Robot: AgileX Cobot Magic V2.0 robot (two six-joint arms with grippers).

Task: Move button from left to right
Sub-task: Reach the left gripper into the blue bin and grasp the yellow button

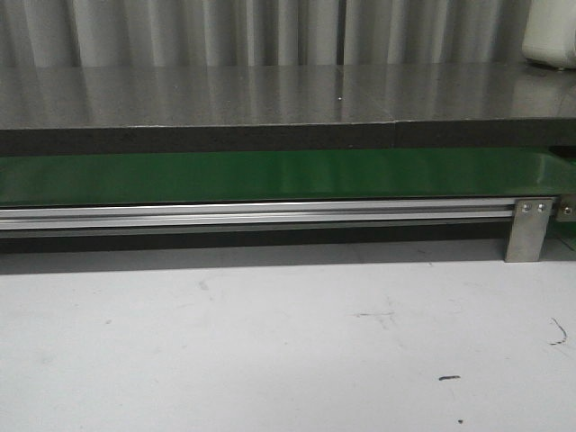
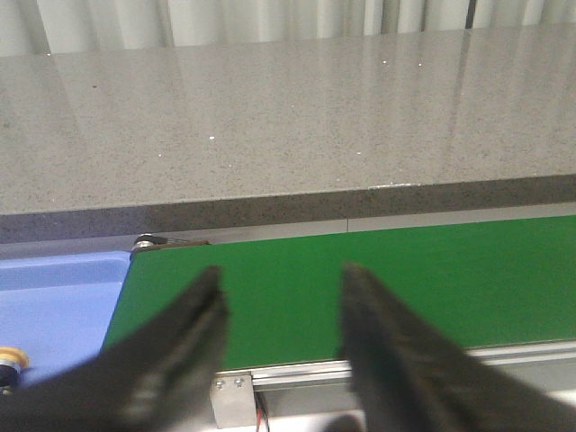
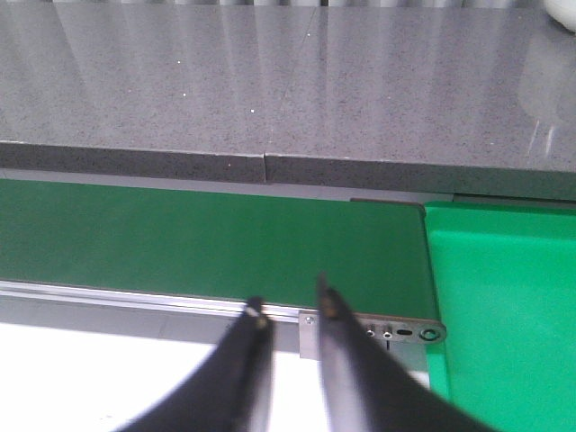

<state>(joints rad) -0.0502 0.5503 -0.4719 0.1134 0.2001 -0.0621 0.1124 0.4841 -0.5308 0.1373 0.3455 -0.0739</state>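
Observation:
The button (image 2: 9,359) shows only as a small orange cap at the edge of the left wrist view, lying in a blue tray (image 2: 63,297) beside the left end of the green belt (image 2: 360,270). My left gripper (image 2: 279,274) is open and empty, over the belt's left end, to the right of the button and apart from it. My right gripper (image 3: 290,306) is open with a narrow gap and empty, over the belt's near rail close to its right end. Neither gripper shows in the front view, where the belt (image 1: 270,175) runs across.
A bright green tray (image 3: 504,306) lies past the belt's right end. A grey speckled counter (image 1: 270,94) runs behind the belt. An aluminium rail (image 1: 252,214) with a bracket (image 1: 529,229) fronts it. The white table (image 1: 270,342) lies nearest me.

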